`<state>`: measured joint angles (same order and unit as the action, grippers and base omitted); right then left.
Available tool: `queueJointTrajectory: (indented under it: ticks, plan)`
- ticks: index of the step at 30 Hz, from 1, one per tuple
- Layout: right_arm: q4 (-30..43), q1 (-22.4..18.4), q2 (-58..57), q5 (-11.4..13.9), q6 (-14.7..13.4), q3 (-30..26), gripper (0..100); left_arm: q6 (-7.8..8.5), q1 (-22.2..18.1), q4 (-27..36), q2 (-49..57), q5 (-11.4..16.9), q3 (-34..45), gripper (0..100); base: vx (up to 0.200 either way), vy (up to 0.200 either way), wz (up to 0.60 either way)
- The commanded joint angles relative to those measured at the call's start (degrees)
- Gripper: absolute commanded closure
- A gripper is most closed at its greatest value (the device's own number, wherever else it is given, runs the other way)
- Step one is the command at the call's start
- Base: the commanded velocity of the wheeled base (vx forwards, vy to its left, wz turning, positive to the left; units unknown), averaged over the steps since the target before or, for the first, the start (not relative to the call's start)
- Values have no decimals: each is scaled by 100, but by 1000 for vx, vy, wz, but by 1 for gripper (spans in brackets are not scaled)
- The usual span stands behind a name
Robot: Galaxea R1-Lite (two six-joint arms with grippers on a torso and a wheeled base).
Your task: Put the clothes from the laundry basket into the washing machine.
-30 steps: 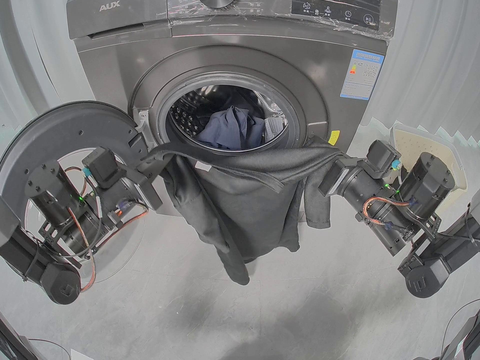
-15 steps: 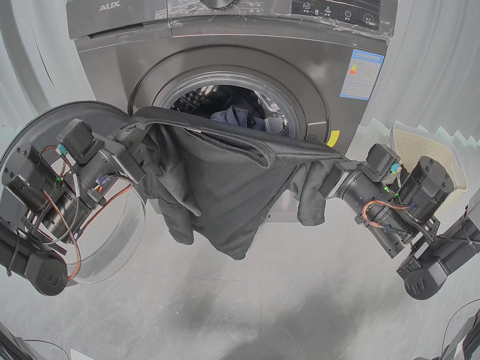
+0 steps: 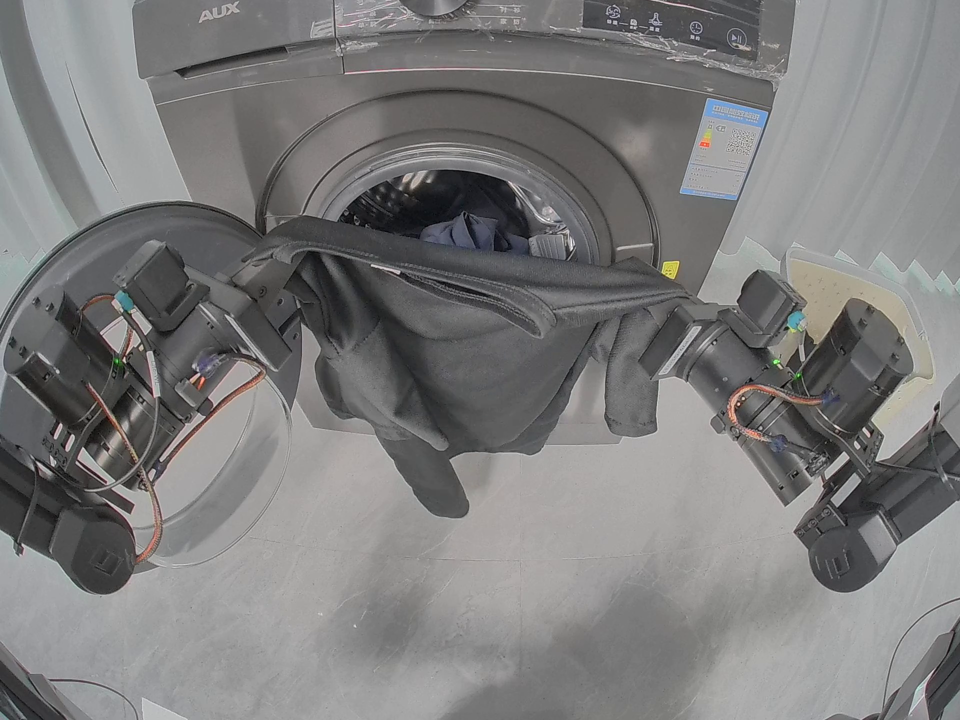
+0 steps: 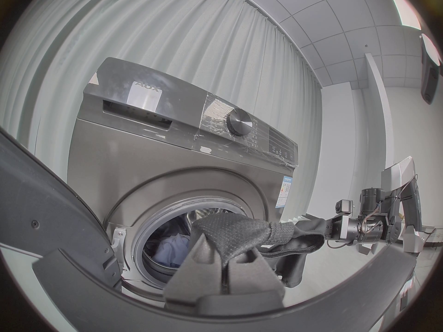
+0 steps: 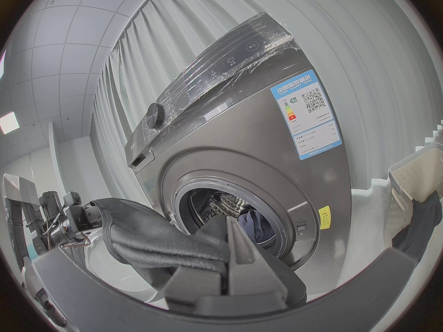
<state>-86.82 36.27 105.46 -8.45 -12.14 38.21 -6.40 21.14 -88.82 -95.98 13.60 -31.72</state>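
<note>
A dark grey garment (image 3: 450, 352) hangs stretched between my two grippers in front of the washing machine (image 3: 480, 82), level with the lower half of its open drum (image 3: 450, 217). My left gripper (image 3: 275, 277) is shut on the garment's left end, close to the open door (image 3: 130, 252). My right gripper (image 3: 660, 317) is shut on its right end. A blue garment (image 3: 470, 232) lies inside the drum. In the left wrist view the grey cloth (image 4: 235, 236) is pinched between the fingers; the right wrist view shows the cloth (image 5: 157, 240) draped over the shut fingers.
The round door stands swung out to the left. A white laundry basket (image 3: 850, 297) sits on the floor at the right, with dark cloth (image 5: 422, 222) hanging over its rim. Pale curtains hang behind the machine. The grey floor lies open below.
The left gripper rose from below the drum's rim to its left edge, lifting the garment across the opening. The right gripper rose slightly. The hanging cloth swung and gathered.
</note>
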Motion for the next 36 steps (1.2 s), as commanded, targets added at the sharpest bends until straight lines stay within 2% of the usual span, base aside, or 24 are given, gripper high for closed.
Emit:
queueJointTrajectory:
  ticks: [1,6,10,14,19,24,25,30,32,33,36]
  plan:
    - [-1,-14,-17,1,1,3,100,-10,39,5,-62,28,43,100,0,0,0]
    - [-1,-93,-34,19,1,-24,100,25,154,-4,-308,46,149,100,0,0,0]
    - [95,38,-61,45,19,-103,100,42,479,-12,-624,-25,43,100,0,0,0]
    - [78,425,229,71,10,-498,100,34,655,-12,-765,-148,-177,100,0,0,0]
    - [7,926,1020,168,72,-358,100,34,734,-12,-782,-209,-194,100,0,0,0]
    - [51,1190,1530,177,98,-384,100,25,734,-12,-703,-209,-247,100,0,0,0]
    - [51,1190,1530,177,98,-384,0,25,734,-12,-703,-209,-247,100,0,0,0]
    - [104,1401,1723,177,98,-964,0,16,734,-12,-686,-227,-344,100,0,0,0]
    - [104,1401,1723,177,98,-964,0,16,734,-12,-686,-227,-344,100,0,0,0]
    - [86,1541,1829,194,124,-1324,0,7,734,-12,-606,-227,-352,100,0,0,0]
    - [78,1612,1899,300,133,-1483,0,7,734,-12,-589,-218,-361,100,0,0,0]
